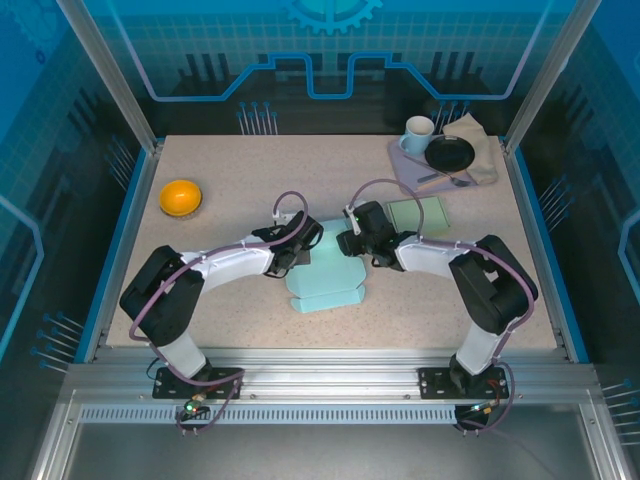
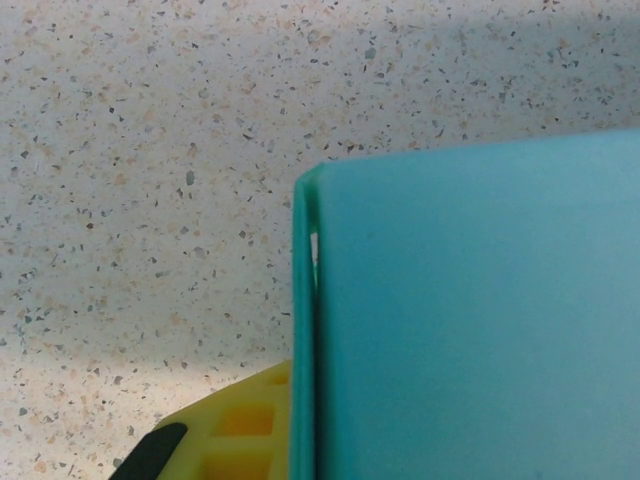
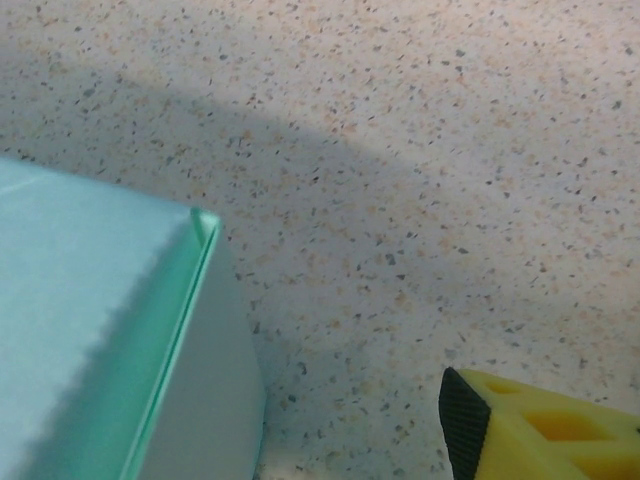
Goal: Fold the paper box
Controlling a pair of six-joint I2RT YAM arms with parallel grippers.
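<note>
The teal paper box (image 1: 325, 278) lies in the middle of the table between both arms, with a flat panel reaching toward the near edge. My left gripper (image 1: 300, 247) is at the box's far left side, shut on a thin upright wall (image 2: 303, 330) of the box. One yellow finger (image 2: 240, 425) presses against that wall and the other is hidden behind the teal panel. My right gripper (image 1: 352, 243) is at the far right side and stands open. Its yellow finger (image 3: 520, 430) is on bare table, apart from the box corner (image 3: 205, 225).
An orange bowl (image 1: 181, 196) sits at the left. At the back right a purple tray (image 1: 408, 168) holds a white mug (image 1: 419, 132) and a black plate (image 1: 450, 153), with a beige cloth (image 1: 484, 140) beside it. A flat green sheet (image 1: 417, 214) lies behind my right arm.
</note>
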